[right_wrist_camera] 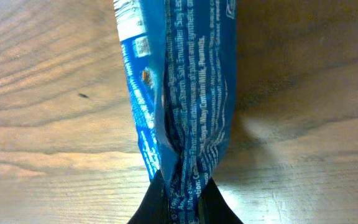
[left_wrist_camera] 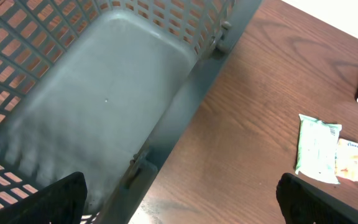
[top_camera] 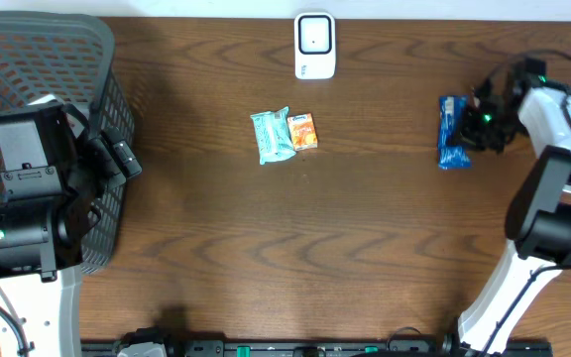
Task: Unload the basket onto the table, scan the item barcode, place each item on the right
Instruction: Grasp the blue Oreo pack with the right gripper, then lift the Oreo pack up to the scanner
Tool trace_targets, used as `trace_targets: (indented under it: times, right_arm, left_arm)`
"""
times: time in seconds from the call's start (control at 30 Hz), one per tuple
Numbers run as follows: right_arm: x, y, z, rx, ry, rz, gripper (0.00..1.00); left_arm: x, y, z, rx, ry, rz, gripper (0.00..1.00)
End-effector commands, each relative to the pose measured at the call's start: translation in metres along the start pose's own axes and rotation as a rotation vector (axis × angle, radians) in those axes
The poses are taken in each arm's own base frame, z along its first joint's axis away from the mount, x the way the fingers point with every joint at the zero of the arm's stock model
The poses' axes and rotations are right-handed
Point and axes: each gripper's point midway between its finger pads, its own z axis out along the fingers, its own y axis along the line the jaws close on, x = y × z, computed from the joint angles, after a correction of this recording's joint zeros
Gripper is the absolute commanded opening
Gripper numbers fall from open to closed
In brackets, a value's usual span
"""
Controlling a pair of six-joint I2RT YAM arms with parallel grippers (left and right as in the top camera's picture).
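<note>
While your right gripper is clenched on a crimped fold of the blue snack packet, with the wrapper squeezed thin between its fingers, the packet lies on the desk close to the right edge, well apart from the white scanner at the middle of the far edge. Your left gripper hangs with jaws spread wide and nothing between them, above the grey basket at the desk's left edge. A green packet and an orange packet lie touching near the desk's centre. To do this step well, you would likely lift gently, since a pinch on so little wrapper may let the packet droop or slip. Find the barcode — small print shows near the packet's far end, too fine to read — and turn that face squarely to the scanner's window, flat and steady.
</note>
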Motion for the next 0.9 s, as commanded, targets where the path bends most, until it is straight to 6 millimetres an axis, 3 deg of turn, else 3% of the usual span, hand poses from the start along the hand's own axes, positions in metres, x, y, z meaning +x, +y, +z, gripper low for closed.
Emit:
trace_targets:
  times: [0.0, 0.1, 0.17, 0.33, 0.5, 0.7, 0.8, 0.87]
  right_arm:
    - [-0.025, 0.018, -0.048, 0.284, -0.145, -0.06, 0.01]
    - [-0.019, 0.03, -0.055, 0.594, -0.187, -0.137, 0.01]
    - [-0.014, 0.041, -0.051, 0.703, -0.196, -0.202, 0.01]
    - [0.003, 0.065, -0.032, 0.903, -0.237, -0.291, 0.01]
    - [0.022, 0.071, -0.012, 1.097, -0.281, -0.37, 0.01]
    - [0.049, 0.091, 0.02, 1.082, -0.194, -0.477, 0.16]
    - [0.057, 0.113, 0.017, 1.055, -0.215, -0.5, 0.37]
    - [0.056, 0.129, 0.009, 1.039, -0.24, -0.515, 0.41]
  left_arm:
    - [-0.005, 0.002, -0.004, -0.006, -0.018, -0.01, 0.98]
    - [-0.005, 0.002, -0.004, -0.006, -0.018, -0.01, 0.98]
    - [-0.005, 0.002, -0.004, -0.006, -0.018, -0.01, 0.98]
    - [-0.005, 0.002, -0.004, -0.006, -0.018, -0.01, 0.98]
    - [-0.005, 0.002, -0.004, -0.006, -0.018, -0.01, 0.98]
    - [-0.005, 0.002, -0.004, -0.006, -0.018, -0.01, 0.98]
    - [-0.005, 0.002, -0.004, -0.006, -0.018, -0.01, 0.98]
    - [-0.005, 0.002, -0.004, -0.006, -0.018, -0.01, 0.98]
